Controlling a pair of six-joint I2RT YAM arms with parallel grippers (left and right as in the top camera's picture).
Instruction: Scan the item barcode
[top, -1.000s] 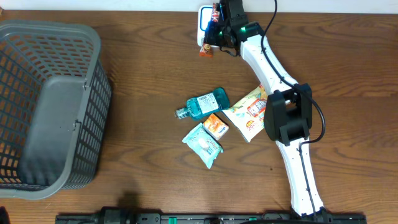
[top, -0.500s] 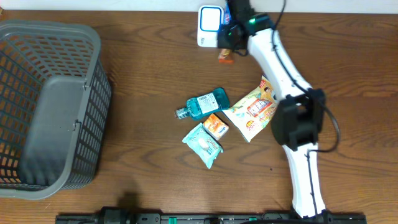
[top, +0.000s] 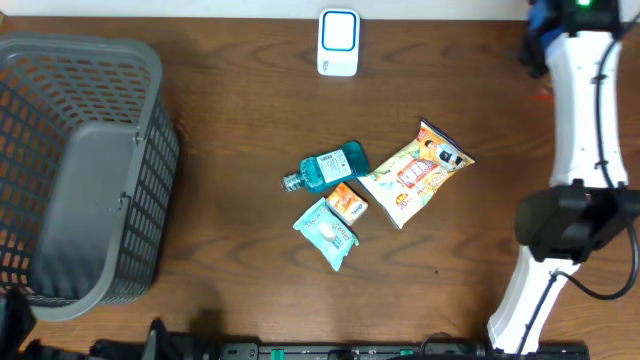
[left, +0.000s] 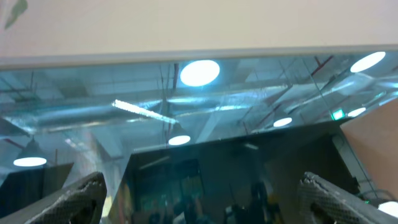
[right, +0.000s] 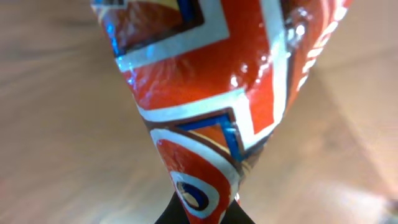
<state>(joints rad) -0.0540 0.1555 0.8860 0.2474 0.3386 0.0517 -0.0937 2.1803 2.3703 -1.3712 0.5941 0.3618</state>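
A glossy red packet (right: 205, 81) with white and blue patterns fills the right wrist view, and my right gripper (right: 205, 214) is shut on its lower end. In the overhead view that gripper (top: 537, 40) is at the table's far right back corner, well to the right of the white barcode scanner (top: 338, 42); the packet is barely visible there. My left gripper (left: 202, 183) is open, its fingertips (left: 87, 190) wide apart with nothing between them. It points up at a ceiling with lights.
A teal bottle (top: 328, 167), a small orange box (top: 347, 203), a teal pouch (top: 326, 232) and a yellow snack bag (top: 415, 172) lie mid-table. A grey basket (top: 150, 130) stands at the left. The right arm (top: 580, 120) runs along the right edge.
My right arm has swung from beside the scanner to the far right back corner, carrying the red packet away from the scanner. The items mid-table have not moved.
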